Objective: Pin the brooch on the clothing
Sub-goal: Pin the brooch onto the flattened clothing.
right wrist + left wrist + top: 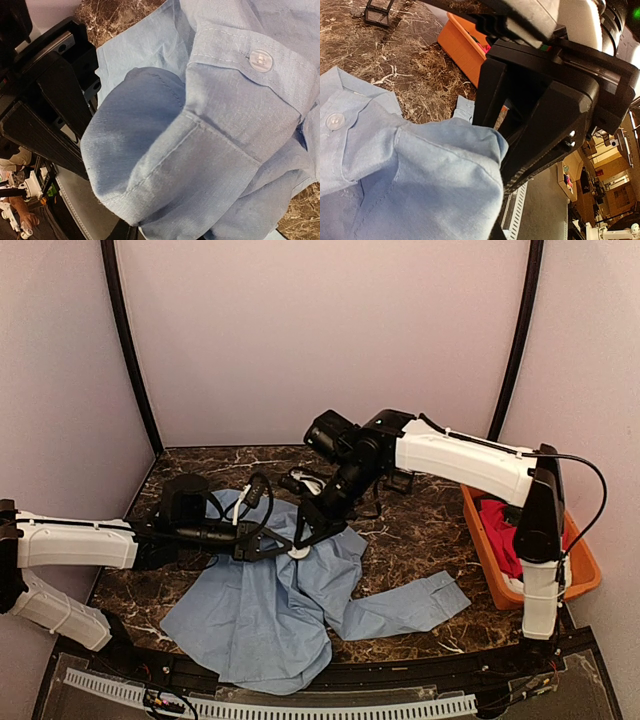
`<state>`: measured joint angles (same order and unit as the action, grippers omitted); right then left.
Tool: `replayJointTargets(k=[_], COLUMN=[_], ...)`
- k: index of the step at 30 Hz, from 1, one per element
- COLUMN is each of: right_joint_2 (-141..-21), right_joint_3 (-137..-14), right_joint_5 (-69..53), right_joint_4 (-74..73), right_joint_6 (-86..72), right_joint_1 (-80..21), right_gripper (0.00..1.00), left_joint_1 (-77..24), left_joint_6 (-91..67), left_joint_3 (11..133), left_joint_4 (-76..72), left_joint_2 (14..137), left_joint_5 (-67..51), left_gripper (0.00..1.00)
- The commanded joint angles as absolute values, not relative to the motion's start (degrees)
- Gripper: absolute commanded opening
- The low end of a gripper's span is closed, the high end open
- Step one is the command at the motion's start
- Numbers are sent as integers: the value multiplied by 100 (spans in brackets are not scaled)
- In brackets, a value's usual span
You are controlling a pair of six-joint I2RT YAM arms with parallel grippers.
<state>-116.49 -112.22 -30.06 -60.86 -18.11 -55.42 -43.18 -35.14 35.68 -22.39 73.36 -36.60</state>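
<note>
**user1:** ok, where's everything sitting?

**user2:** The light blue cloth button-up shirt (pixel 270 610) is spread on the dark marble table (pixel 420 530), front-middle. The orange plastic bin (pixel 580 575) is off to its right with the red cloth garment (pixel 503 535) inside. The left gripper (pixel 272 546) and right gripper (pixel 312 530) meet over the shirt's middle.

Top view: soft, even overhead light, pinkish cast on walls (pixel 300 330), faint shadows beneath shirt (pixel 270 610) folds on the dark surface (pixel 420 530); frame edges bowed by lens. Wrist views: shirt weave sharp, brightly lit; black fingers (pixel 50 110) underexposed; background room (pixel 605 190) blurred.
</note>
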Motion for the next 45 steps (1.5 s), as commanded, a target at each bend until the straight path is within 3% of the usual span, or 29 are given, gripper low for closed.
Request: replayJointTargets(k=[1,16,45], right_joint_2=[-11558,-11386,-11100], right_joint_3=[-11003,-10815,-9956], right_joint_5=[-2614,-1827,-1363], right_joint_4=[-5965,-5736,-4189], right_joint_6=[-1629,-1695,-2591], right_joint_1=[-5704,-5768,-5975], right_gripper=[20,14,15], left_joint_1=[-4301,-4280,-4280], left_joint_6=[-3582,-3719,-3821], left_joint_3=[3561,3584,3687], left_joint_4=[-2823,-2969,-3015], left_joint_2=[7164,7226,7230], left_joint_5=[-3837,-3886,-3965], left_gripper=[1,1,1])
